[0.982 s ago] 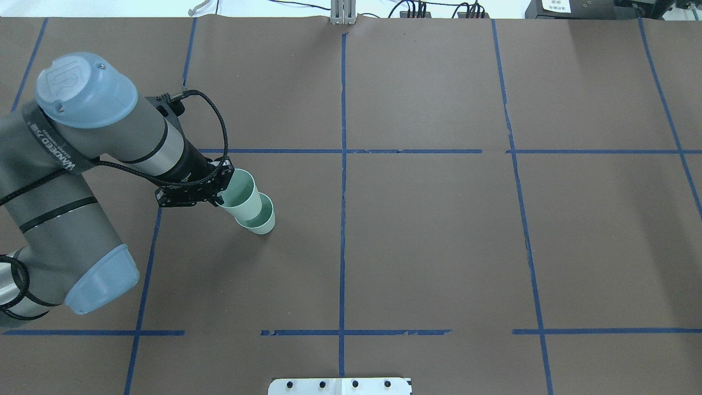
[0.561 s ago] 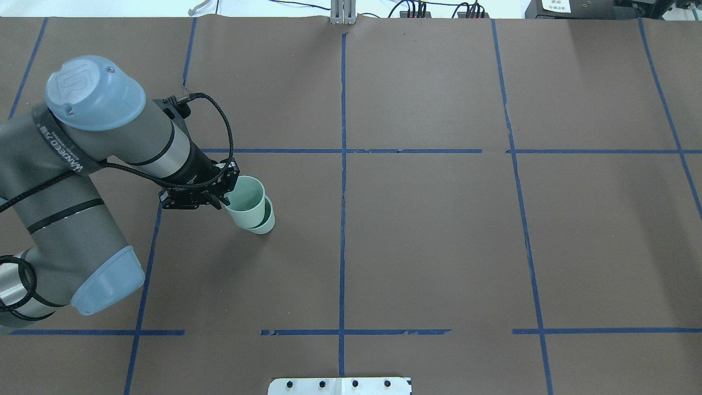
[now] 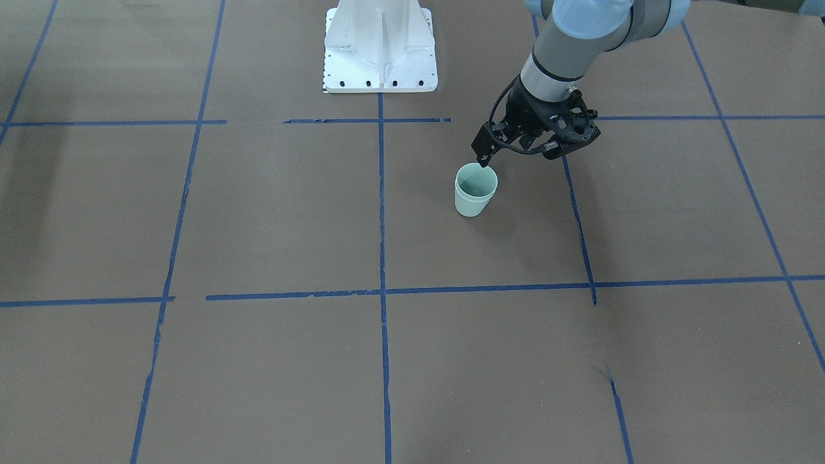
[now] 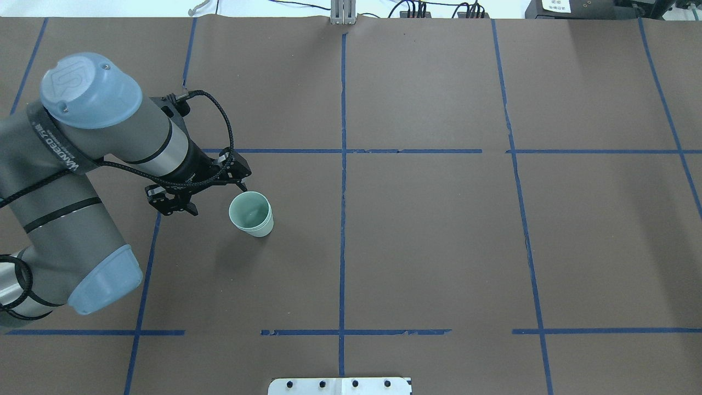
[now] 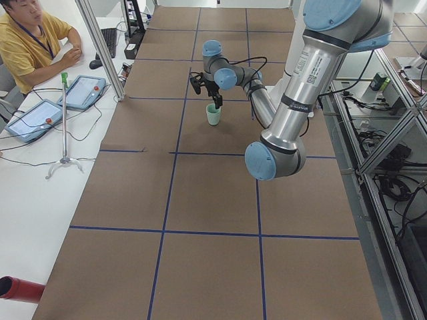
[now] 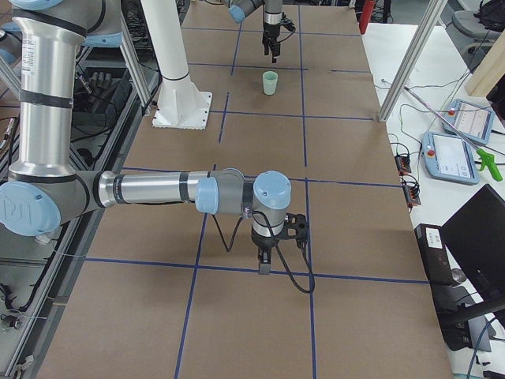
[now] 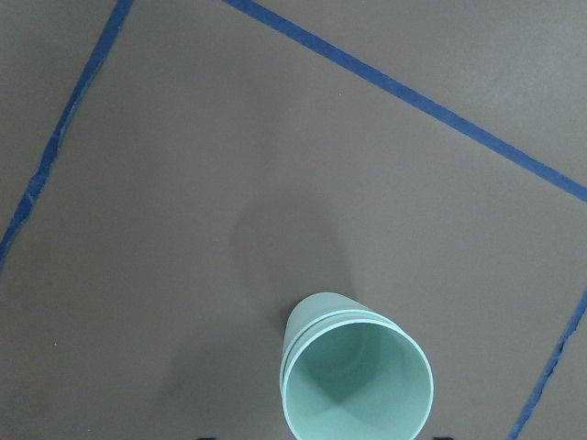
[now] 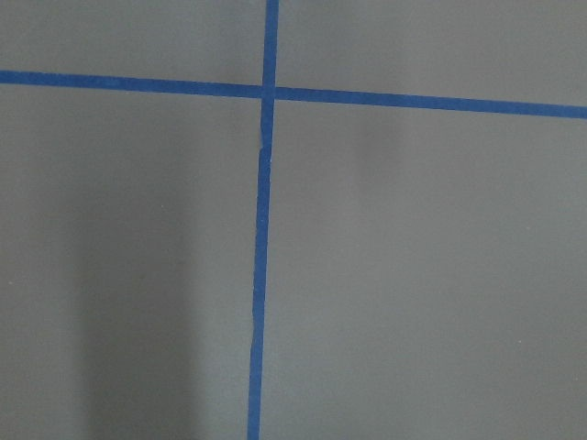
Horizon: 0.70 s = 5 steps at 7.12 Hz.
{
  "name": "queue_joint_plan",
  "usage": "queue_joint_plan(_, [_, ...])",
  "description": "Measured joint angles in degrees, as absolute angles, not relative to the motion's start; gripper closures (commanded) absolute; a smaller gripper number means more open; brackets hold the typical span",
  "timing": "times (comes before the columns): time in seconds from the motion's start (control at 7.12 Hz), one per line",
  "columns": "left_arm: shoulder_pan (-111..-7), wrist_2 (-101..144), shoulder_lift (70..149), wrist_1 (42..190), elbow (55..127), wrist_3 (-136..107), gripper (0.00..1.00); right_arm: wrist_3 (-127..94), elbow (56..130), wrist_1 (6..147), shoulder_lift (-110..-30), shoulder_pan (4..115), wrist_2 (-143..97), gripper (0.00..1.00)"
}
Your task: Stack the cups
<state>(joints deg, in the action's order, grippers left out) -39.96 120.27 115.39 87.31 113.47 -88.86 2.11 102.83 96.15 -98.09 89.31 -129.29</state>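
The cups [image 4: 251,214] stand nested, one inside the other, upright on the brown table [image 4: 439,247] in its left half as the robot sees it, roughly midway between the near and far edges. The left wrist view shows two rims close together, so the upper cup appears to sit well down in the lower one. By that, the stacking looks done.

The left gripper [image 4: 201,187] hangs just above the stack, its fingers spread wide and holding nothing; one fingertip [image 4: 242,188] is very near the rim but seems apart from it. The right gripper [image 6: 264,257] shows only in the side view from the robot's right, low over the table toward the right edge and well apart from the cups — whether its fingers are spread or closed I cannot tell.

The main risk is that near fingertip: a sideways or downward move could clip the rim and tip or drag the light stack. A straight lift away, or a retreat toward the left edge, would likely avoid that.

Around the stack the visible table carries only blue tape lines [image 4: 343,219]. The robot's white base plate [image 3: 380,48] sits at the near edge, well apart from the cups.
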Motion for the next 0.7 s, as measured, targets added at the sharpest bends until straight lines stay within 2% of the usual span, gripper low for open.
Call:
queue_joint_plan(0.28, [-41.51,120.42,110.44,90.49,114.67,-79.97,0.0,2.11,102.83,96.15,-98.09,89.32,-129.29,0.0])
queue_joint_plan(0.7, [-52.32,123.84,99.08,93.84,114.75,-53.8,0.0,2.11,102.83,96.15,-98.09,89.38,-129.29,0.0])
